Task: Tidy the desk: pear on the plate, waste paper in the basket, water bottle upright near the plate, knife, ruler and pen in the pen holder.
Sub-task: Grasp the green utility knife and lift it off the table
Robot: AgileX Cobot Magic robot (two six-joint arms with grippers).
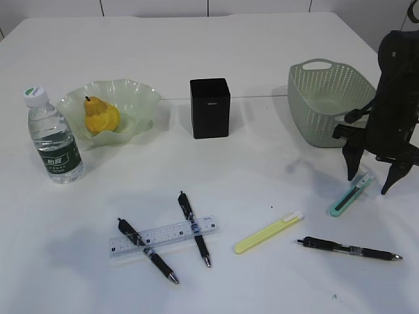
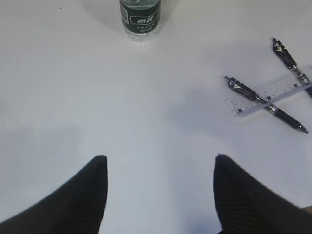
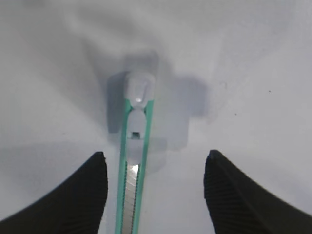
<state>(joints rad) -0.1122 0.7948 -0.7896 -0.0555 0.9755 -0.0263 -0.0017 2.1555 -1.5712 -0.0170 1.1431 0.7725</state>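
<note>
Three black pens (image 1: 147,250) (image 1: 194,228) (image 1: 350,249), two utility knives, one yellow (image 1: 268,232) and one teal (image 1: 351,194), one clear ruler (image 1: 163,237), one water bottle (image 1: 54,135), one pear (image 1: 100,116), one green glass plate (image 1: 141,97), one black pen holder (image 1: 210,108), one basket (image 1: 327,104)

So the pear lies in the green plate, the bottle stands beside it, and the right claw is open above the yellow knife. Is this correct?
Not quite: the open right claw is above the teal knife, as the right wrist view shows. The yellow knife lies apart. The pear, plate and bottle are as you say.
</note>
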